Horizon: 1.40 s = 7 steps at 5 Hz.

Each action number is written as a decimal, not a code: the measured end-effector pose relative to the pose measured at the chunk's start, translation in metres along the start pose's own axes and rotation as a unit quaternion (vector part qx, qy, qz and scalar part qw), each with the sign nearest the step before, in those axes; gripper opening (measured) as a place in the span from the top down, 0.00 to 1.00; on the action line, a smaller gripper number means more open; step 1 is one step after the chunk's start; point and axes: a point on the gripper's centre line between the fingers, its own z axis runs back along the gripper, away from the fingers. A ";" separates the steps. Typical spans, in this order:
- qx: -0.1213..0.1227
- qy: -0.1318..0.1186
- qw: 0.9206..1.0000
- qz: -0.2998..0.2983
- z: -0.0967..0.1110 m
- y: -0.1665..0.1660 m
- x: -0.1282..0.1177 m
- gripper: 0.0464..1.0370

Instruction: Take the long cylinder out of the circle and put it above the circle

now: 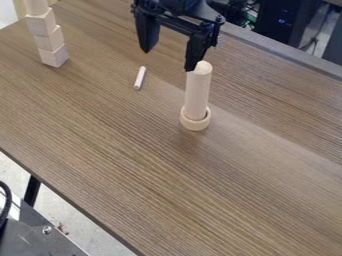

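Table [167, 190], brown wood-grain. Gripper [168, 59], black; fingers [196, 50] spread wide, nothing held between. Long cylinder [198, 92], pale wood: upright inside circle [195, 124], top just beside one fingertip; contact cannot be told. Circle: around cylinder's foot, below fingers. Short white rod [139, 78]: lying near fingers. Block stack [50, 39]: upright, well apart from fingers.

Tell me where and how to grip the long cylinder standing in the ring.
Best grip the upper part of the long cylinder, coming from above with one finger on each side. It stands upright with its foot inside the ring, so the shaft above is free to grasp. The open gripper probably needs centring over it first, as the cylinder isn't between its fingers.
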 end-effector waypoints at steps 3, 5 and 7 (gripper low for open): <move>-0.031 0.048 0.998 -0.037 -0.026 -0.012 -0.006 0.04; -0.029 0.051 0.997 -0.048 -0.034 -0.013 -0.002 0.04; -0.032 0.041 0.998 -0.033 -0.039 -0.016 0.016 0.04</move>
